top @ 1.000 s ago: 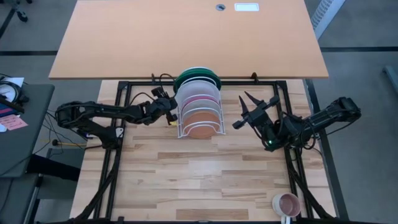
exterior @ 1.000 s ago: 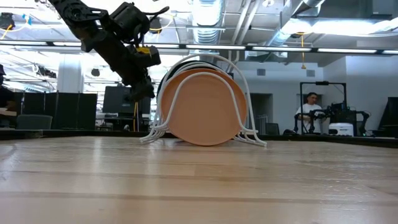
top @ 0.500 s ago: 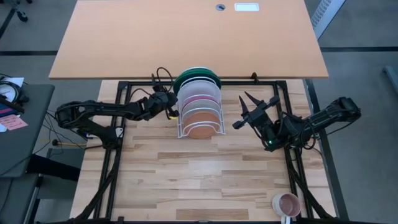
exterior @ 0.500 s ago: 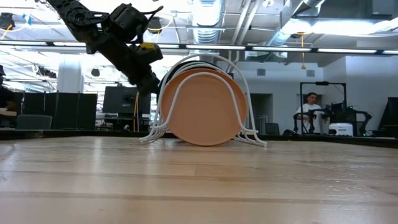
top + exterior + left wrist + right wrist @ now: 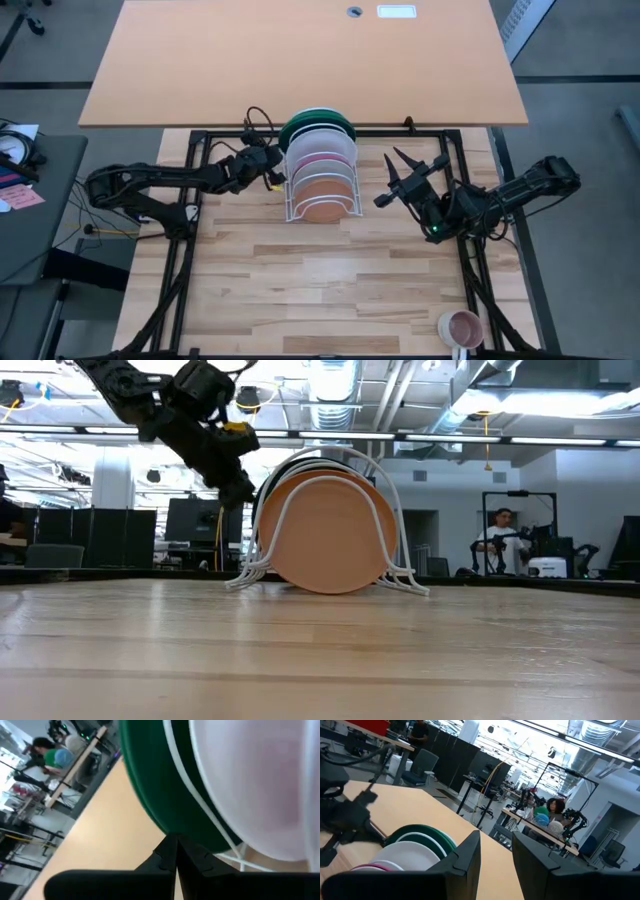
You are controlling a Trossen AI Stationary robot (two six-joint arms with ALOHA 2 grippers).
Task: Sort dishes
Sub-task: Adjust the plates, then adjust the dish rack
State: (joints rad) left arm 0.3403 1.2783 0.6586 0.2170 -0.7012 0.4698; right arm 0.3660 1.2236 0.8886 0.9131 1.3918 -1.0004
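Over the last second the left gripper (image 5: 272, 172) has been sliding along the rack's (image 5: 321, 196) left side toward the far end, and it is now sitting just beside the green plate (image 5: 318, 121); the right arm has not shifted. The left fingers are pressed fully together with nothing between them, so this looks like a nudge or a check on the plates rather than a grasp: in the left wrist view the closed tip (image 5: 175, 851) is pointing right at the green plate's (image 5: 165, 795) lower rim, with the white plate (image 5: 255, 785) just behind a rack wire. The plates are standing upright in the rack, green at the far end, then the white (image 5: 320, 146), the pink (image 5: 322, 163), a pale one and the brown (image 5: 322, 192) nearest, so by size the sorting appears done or nearly so. The right gripper (image 5: 408, 175) is waiting off the rack's right side, fingers spread and empty. A mug (image 5: 462, 328) is standing well apart at the table's (image 5: 300, 290) near right corner. The rack wires are crowding the plates' rims, leaving the left tip little room to reach in.
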